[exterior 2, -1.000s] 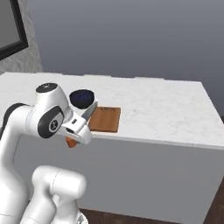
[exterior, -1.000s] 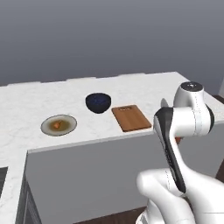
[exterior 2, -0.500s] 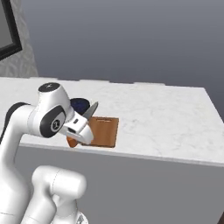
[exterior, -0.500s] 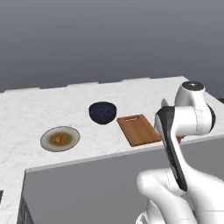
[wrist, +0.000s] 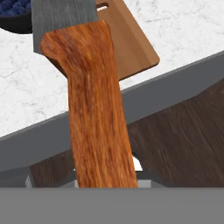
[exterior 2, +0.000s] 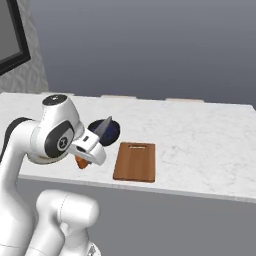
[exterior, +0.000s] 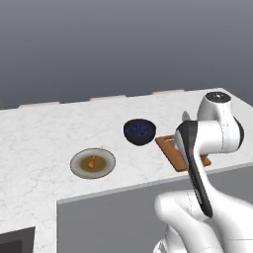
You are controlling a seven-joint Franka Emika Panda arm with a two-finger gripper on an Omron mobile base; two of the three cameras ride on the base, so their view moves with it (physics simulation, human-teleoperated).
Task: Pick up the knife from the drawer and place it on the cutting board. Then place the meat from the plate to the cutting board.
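Base driven closer, meat (exterior: pixel 92 161) on plate (exterior: pixel 79 168), berries in bowl (exterior: pixel 139 131)

Board (exterior 2: pixel 135 161) top lies bare, counter (exterior 2: pixel 200 145) to its right wide open; berry bowl (exterior 2: pixel 106 131) crowds just beside its left edge.

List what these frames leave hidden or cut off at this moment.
- Knife: the blade tip runs off the top edge of the hand view.
- Cutting board: its right part sits behind the arm in the left base view.
- End effector fingers: the knife handle covers them in the hand view.
- Meat: too small on the plate to show detail.
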